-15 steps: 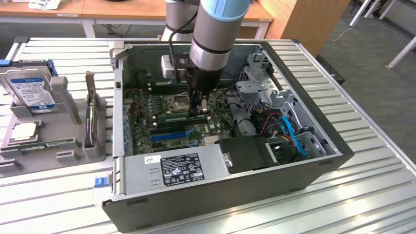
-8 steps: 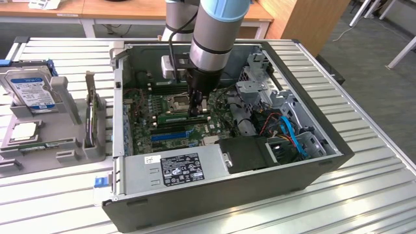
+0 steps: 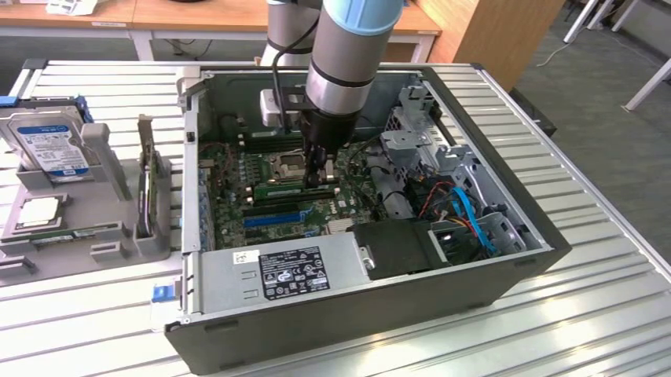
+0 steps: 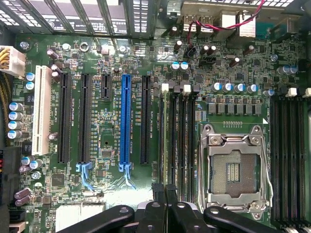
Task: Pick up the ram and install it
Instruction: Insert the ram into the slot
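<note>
Inside the open computer case (image 3: 504, 271), the ram (image 3: 281, 189) is a narrow green stick lying along a slot on the motherboard (image 3: 314, 216). My gripper (image 3: 320, 179) points straight down at the end of that stick nearest the CPU socket (image 3: 285, 163). Its fingers (image 4: 156, 190) are pressed together, with nothing visibly clamped between them. In the wrist view my gripper (image 4: 164, 190) sits over the end of the black memory slots (image 4: 177, 136). I cannot tell whether the tips touch the stick.
A grey fixture (image 3: 105, 251) on the exterior view's left holds a blue-labelled hard drive (image 3: 47, 141), a CPU (image 3: 40, 210) and a thin upright board (image 3: 147, 177). The power supply (image 3: 283, 275), drive cage (image 3: 419, 141) and blue cables (image 3: 472, 220) crowd the case. More memory slots (image 4: 289, 155) lie beyond the socket (image 4: 232, 167).
</note>
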{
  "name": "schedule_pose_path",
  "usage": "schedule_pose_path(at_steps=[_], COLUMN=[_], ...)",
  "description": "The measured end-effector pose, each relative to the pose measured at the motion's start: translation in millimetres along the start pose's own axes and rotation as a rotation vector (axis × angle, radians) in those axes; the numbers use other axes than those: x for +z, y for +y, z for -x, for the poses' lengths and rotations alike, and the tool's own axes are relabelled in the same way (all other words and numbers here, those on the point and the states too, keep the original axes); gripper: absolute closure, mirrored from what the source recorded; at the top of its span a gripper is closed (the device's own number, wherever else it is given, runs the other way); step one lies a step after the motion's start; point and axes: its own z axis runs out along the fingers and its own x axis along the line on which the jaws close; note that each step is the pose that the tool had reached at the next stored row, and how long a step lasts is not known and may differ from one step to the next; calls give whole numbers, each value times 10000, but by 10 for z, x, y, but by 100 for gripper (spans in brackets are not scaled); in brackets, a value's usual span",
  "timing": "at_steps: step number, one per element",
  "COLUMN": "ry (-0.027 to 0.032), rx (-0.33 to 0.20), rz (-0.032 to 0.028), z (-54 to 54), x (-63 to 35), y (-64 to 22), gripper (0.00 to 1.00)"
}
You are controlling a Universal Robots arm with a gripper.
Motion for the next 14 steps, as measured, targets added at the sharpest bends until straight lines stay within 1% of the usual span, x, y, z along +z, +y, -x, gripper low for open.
schedule_pose_path(at_steps=[14], ry=[-2], rx=[0], rz=[-1], z=[-1], x=[14], y=[-1], gripper=[88])
